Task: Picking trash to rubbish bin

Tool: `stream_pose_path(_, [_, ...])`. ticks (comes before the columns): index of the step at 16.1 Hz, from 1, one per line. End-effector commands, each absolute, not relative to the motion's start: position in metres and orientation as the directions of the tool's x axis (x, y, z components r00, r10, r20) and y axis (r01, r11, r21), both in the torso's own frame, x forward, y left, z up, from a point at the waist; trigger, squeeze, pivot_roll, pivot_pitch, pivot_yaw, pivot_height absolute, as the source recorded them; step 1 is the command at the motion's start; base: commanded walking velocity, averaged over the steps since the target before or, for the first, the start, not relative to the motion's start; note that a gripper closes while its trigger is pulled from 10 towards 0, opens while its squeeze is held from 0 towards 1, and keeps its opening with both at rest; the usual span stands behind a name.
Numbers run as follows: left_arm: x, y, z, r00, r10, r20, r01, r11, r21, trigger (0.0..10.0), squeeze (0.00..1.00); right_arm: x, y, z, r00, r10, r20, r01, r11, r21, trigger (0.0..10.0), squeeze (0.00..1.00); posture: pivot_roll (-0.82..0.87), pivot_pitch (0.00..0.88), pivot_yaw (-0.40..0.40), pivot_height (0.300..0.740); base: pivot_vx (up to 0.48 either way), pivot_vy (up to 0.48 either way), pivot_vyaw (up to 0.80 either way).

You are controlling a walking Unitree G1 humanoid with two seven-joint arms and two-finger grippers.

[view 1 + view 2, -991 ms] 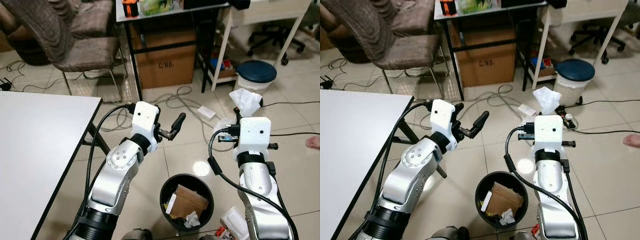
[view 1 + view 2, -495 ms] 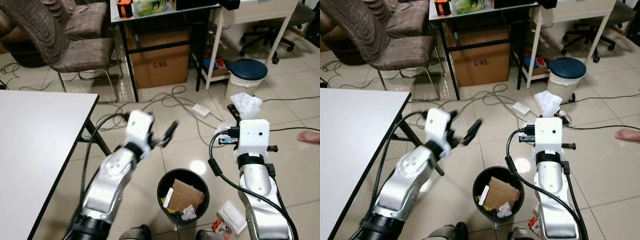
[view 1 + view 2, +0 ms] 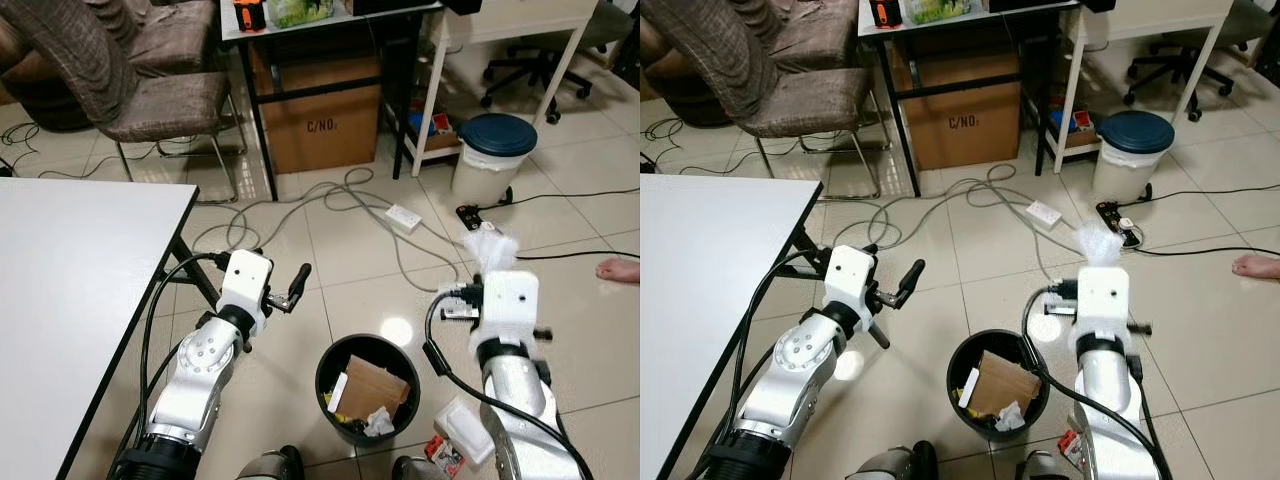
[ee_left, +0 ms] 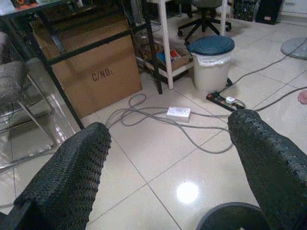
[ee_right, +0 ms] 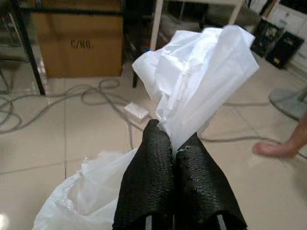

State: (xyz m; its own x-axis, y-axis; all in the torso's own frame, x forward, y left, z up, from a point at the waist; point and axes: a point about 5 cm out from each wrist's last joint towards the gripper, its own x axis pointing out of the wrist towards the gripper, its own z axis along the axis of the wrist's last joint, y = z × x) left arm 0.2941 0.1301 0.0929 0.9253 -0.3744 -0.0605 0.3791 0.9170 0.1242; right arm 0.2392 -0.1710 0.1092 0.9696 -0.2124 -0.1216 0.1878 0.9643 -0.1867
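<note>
- Holding a crumpled white plastic bag (image 5: 192, 91), the right gripper (image 5: 175, 146) has its two fingers pressed flat together on a fold of it; most of the bag billows above the fingertips and a loose tail hangs below.
- From the head views the bag (image 3: 487, 245) sits up at the front of the right arm, near the bin (image 3: 368, 388) but to its right and short of the rim, over bare tile.
- That bin is a black round one on the floor between the arms, already part full with cardboard (image 3: 372, 388) and scraps of white paper.
- Doing this step well, I judge, means swinging the right wrist inward until the bag hangs over the middle of the opening, lowering it close to the cardboard, and only then parting the fingers; thin plastic drifts and clings, so a high release could send it onto the floor or leave it stuck to a pad.
- Watch the trailing tail: it should clear the rim, not drape over it.
- The left gripper (image 4: 165, 143) is wide open with nothing between its fingers, held over the floor to the left of the bin, well apart from the bag.
- More trash (image 3: 455, 435) lies on the tile beside the right arm, near the bin.
- Farther off: a white table (image 3: 70, 270), a grey chair (image 3: 150, 95), a cardboard box (image 3: 325, 120), cables and a lidded pail (image 3: 490, 150).
- A person's foot (image 3: 620, 270) shows at the right edge.
</note>
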Motion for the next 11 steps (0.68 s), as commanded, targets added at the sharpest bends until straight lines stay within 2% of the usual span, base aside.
stream_pose_path(1, [0.291, 0.141, 0.088, 0.934, -0.351, -0.071, 0.357, 0.925, 0.133, 10.0, 0.00, 0.238, -0.174, 0.108, 0.963, -0.229, -0.143, 0.203, 0.963, -0.177, 10.0, 0.00, -0.06, 0.160, 0.107, 0.740, 0.000, 0.000, 0.00])
stream_pose_path(8, [0.283, 0.150, 0.078, 0.935, -0.346, -0.079, 0.354, 0.925, 0.137, 10.0, 0.00, 0.238, -0.175, 0.111, 0.961, -0.240, -0.135, 0.234, 0.970, -0.057, 10.0, 0.00, -0.05, 0.154, 0.108, 0.740, 0.000, 0.000, 0.00])
stream_pose_path(11, [0.284, 0.151, 0.078, 0.934, -0.351, -0.073, 0.358, 0.924, 0.132, 10.0, 0.00, 0.235, -0.172, 0.108, 0.970, -0.199, -0.139, 0.186, 0.978, -0.097, 10.0, 0.00, -0.05, 0.152, 0.107, 0.740, 0.000, 0.000, 0.00])
